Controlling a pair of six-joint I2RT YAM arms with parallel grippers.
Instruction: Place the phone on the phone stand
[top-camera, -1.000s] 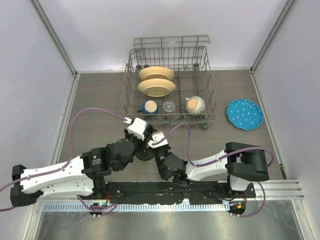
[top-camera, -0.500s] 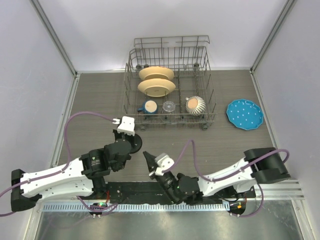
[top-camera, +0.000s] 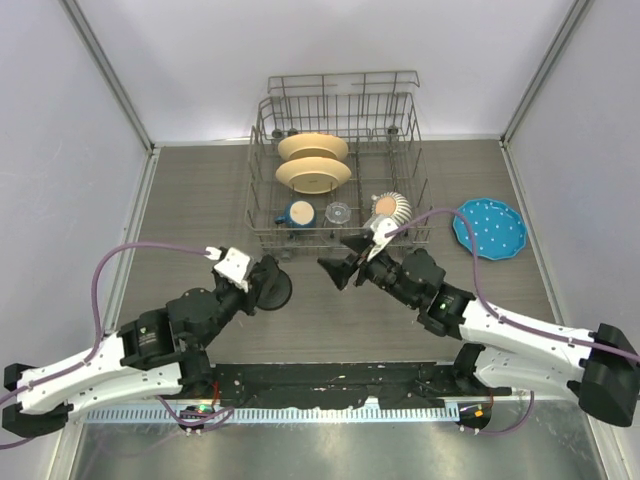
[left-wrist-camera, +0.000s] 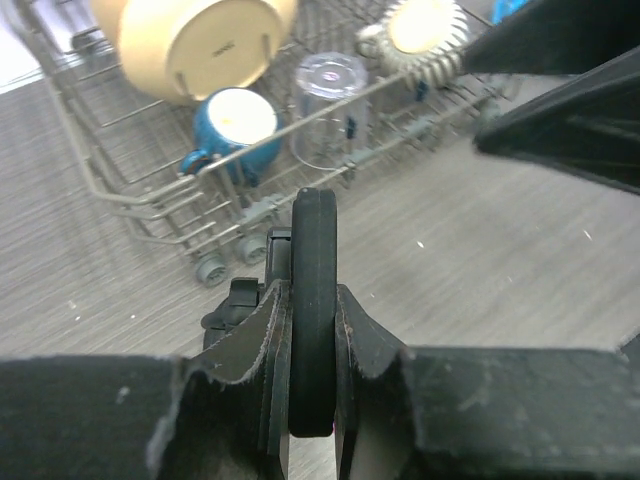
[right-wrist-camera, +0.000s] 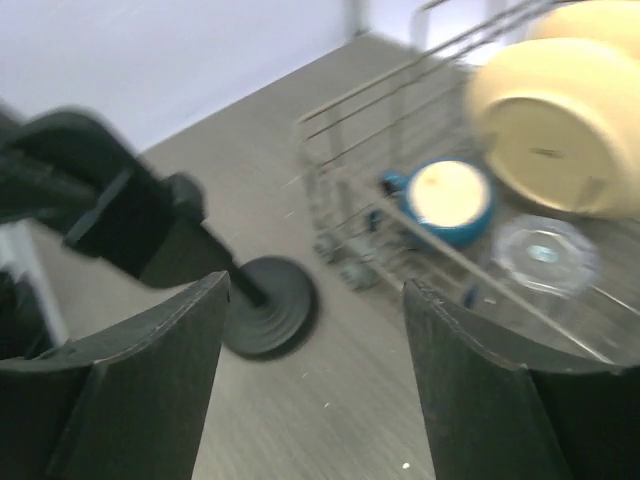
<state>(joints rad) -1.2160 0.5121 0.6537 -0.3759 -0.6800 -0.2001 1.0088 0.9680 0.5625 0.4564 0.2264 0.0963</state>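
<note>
The phone stand (top-camera: 274, 290) is black, and its round disc base shows beside my left gripper (top-camera: 258, 282) in the top view. In the left wrist view the left gripper (left-wrist-camera: 312, 290) is shut on a flat black part of the stand (left-wrist-camera: 312, 230), seen edge-on and lifted off the table. The right wrist view shows the ringed disc (right-wrist-camera: 268, 305) with its thin stem running up-left into the left gripper. My right gripper (top-camera: 340, 268) hangs open in front of the rack with nothing between its fingers (right-wrist-camera: 312, 285). The phone shows in no view.
A wire dish rack (top-camera: 420, 215) stands behind both grippers. It holds two cream bowls, a blue cup (top-camera: 300, 212), a clear glass and a ribbed cup. A blue dotted plate (top-camera: 489, 228) lies at the right. Walls close the left and right sides.
The right gripper left the stand, pulled back to the near edge, then swung up in front of the rack and opened. The left gripper moved slightly left and toward the near edge.
</note>
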